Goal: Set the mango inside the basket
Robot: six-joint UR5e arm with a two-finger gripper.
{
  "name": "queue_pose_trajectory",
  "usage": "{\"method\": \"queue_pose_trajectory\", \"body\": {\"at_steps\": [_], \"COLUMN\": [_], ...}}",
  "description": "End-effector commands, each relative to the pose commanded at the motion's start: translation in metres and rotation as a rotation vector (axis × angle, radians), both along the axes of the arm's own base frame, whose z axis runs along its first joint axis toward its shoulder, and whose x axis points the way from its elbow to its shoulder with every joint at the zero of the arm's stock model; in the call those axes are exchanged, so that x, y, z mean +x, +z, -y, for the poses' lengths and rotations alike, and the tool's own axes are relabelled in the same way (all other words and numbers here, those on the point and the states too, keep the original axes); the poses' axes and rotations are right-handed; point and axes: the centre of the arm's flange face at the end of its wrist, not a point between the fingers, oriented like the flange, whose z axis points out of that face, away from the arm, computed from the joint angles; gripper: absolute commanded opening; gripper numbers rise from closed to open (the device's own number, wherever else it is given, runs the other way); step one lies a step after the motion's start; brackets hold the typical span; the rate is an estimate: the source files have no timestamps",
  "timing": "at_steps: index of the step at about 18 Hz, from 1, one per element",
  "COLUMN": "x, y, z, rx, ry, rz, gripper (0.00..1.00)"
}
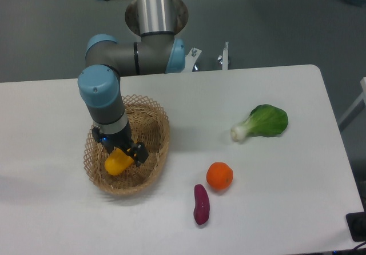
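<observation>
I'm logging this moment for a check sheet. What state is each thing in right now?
mango: inside the basket, at the gripper's fingertips.
basket: upright on the table, mango inside.
gripper: down inside the basket, grip unclear.
orange: on the table, untouched.
sweet potato: lying on the table.
bok choy: lying on the table.

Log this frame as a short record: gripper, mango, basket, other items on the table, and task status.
gripper: gripper low inside the basket, at the mango; open or shut cannot be told
mango: mango within the basket's rim, partly hidden by the gripper
basket: basket upright on the table's left side
other items: orange, purple sweet potato, bok choy, all on the table outside the basket
status: mango is in the basket; release not confirmed
</observation>
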Motion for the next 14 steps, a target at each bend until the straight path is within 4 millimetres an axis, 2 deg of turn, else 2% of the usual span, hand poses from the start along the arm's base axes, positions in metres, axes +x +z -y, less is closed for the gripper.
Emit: {"method": "queue_pose_trajectory", "body": {"at_steps": [3,6,9,11,14], "x": [-0.033,-0.058,-0.093,-0.109,-0.131], "y": [0.026,0.034,0.069,0.080,0.095], "z": [0.008,0.018,0.040,0.044,0.060], "rx": [0.048,0.060,0.109,0.123,0.120], "ry": [0.055,0.097,0.154,0.168,0.134], "rz": [-0.017,-0.029,-0.071,-0.093,-0.126], "gripper": [1.00,1.00,1.00,1.00,1.00]}}
